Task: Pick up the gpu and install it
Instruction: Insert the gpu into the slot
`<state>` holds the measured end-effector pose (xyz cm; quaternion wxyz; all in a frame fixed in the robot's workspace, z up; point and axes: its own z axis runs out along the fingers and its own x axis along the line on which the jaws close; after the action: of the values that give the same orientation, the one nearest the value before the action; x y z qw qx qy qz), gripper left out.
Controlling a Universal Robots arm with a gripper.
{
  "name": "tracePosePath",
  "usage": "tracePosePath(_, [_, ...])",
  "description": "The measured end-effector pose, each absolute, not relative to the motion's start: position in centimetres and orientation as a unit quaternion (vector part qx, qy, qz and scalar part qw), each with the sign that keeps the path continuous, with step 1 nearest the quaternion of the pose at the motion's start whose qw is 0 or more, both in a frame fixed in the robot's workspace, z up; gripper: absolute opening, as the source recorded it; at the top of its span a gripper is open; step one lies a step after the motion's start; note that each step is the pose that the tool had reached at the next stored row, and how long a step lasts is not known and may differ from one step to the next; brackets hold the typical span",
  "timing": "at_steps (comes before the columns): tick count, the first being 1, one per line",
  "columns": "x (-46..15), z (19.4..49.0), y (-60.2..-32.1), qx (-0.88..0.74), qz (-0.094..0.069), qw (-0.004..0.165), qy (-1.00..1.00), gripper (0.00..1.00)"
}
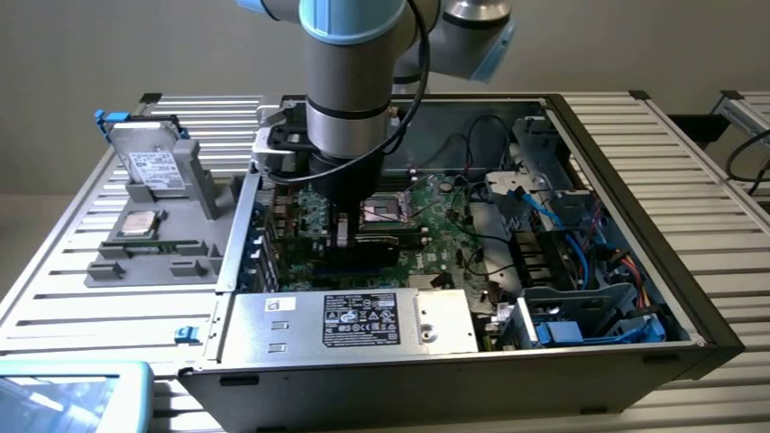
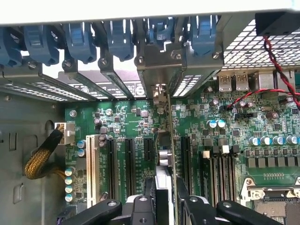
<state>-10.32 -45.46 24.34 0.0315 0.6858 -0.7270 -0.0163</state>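
While half open, end effector point(image 2: 165, 197) clamps gpu point(image 2: 164, 154), edge-on over motherboard point(image 2: 262, 126)

in the exterior view, the gripper point(image 1: 343, 236) and the gpu point(image 1: 341, 230) are largely hidden behind the arm point(image 1: 349, 108), whose upper part is cut off by the picture's top edge. in the wrist view, the gpu point(image 2: 164, 164) is seen edge-on, so neither face can be made out, and its lower end is covered by the jaws, themselves cut off at the picture's edge. the print on the power supply label point(image 1: 359, 319) is too small to be read.
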Motion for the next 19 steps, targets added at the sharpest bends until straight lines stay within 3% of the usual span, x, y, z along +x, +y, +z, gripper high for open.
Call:
tracePosePath(11, [-9.2,26.5,-45.7,0.686,-0.016,0.03,-0.727,0.28])
tracePosePath(19, [-9.1,26.6,-45.7,0.689,-0.016,0.031,-0.724,0.28])
